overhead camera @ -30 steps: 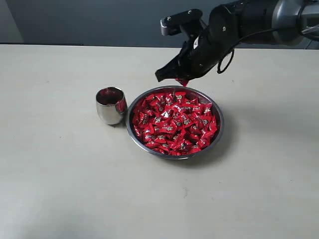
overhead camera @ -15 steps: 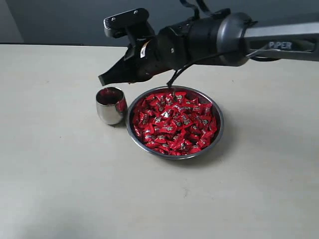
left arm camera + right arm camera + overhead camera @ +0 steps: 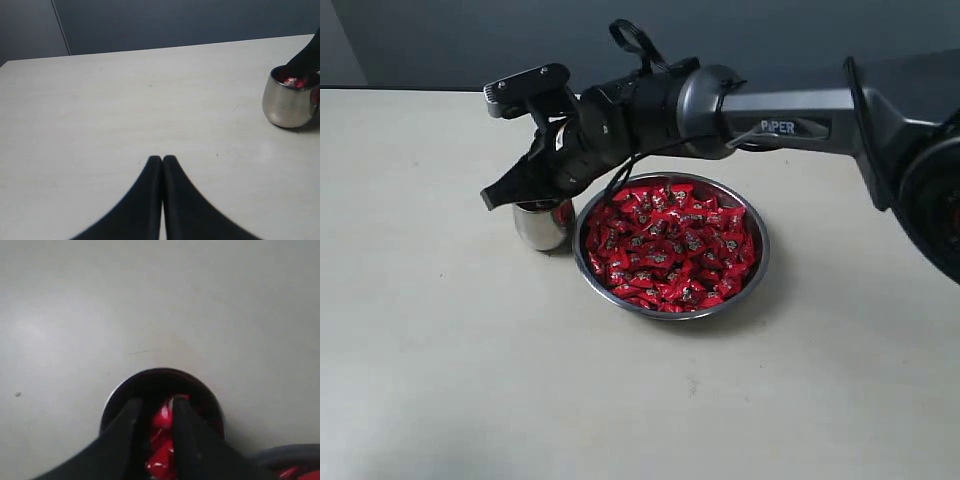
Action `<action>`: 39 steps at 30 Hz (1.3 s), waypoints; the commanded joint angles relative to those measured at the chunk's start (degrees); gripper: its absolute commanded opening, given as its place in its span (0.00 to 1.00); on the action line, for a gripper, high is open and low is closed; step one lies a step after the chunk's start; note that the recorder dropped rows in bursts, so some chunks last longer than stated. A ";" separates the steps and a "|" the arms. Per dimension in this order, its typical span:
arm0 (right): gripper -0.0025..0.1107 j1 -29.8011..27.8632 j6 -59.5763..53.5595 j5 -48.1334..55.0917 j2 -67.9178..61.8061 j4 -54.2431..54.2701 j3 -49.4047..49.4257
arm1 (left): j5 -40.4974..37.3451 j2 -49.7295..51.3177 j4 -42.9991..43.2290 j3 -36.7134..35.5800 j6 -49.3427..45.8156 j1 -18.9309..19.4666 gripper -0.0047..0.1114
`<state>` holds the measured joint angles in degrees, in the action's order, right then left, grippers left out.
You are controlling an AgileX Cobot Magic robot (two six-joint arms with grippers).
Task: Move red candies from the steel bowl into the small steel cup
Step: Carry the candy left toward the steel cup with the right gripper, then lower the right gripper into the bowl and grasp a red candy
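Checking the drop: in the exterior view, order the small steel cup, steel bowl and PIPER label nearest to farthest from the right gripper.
1. small steel cup, just under the right gripper.
2. steel bowl, right of the cup.
3. PIPER label, farthest right, higher up.

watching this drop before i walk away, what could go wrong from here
1. The right claw is parted over the small steel cup with a red candy between its fingers; the wrapper might cling to a finger or clip the rim and land on the table.
2. The claw's tips sit at the cup's mouth, so pulling away sideways could tip the cup against the steel bowl.
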<state>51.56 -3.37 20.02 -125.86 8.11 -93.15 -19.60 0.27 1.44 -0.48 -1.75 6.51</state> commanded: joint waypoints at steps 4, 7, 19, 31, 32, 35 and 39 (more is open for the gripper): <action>0.40 -0.18 -1.42 5.54 4.77 -3.05 -0.83 | 0.28 -0.27 0.11 0.48 0.07 -0.31 0.04; 0.39 -0.75 0.62 12.67 9.43 -10.55 -0.83 | 0.28 -0.27 0.11 0.48 0.07 -0.31 0.04; 0.39 -11.45 2.05 16.61 13.44 -11.48 9.88 | 0.28 -0.27 0.11 0.48 0.07 -0.31 0.04; 0.39 -13.24 1.62 17.33 13.44 -8.80 17.07 | 0.28 -0.27 0.11 0.48 0.07 -0.31 0.04; 0.39 -12.94 1.45 17.09 13.44 -8.80 17.61 | 0.28 -0.27 0.11 0.48 0.07 -0.31 0.04; 0.39 -12.66 1.44 16.75 13.44 -8.91 18.73 | 0.28 -0.27 0.11 0.48 0.07 -0.31 0.04; 0.39 -12.66 1.44 16.75 13.34 -9.16 19.12 | 0.28 -0.27 0.11 0.48 0.07 -0.31 0.04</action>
<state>38.88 -1.68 37.03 -112.71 -0.95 -74.47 -19.60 0.27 1.44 -0.48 -1.75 6.51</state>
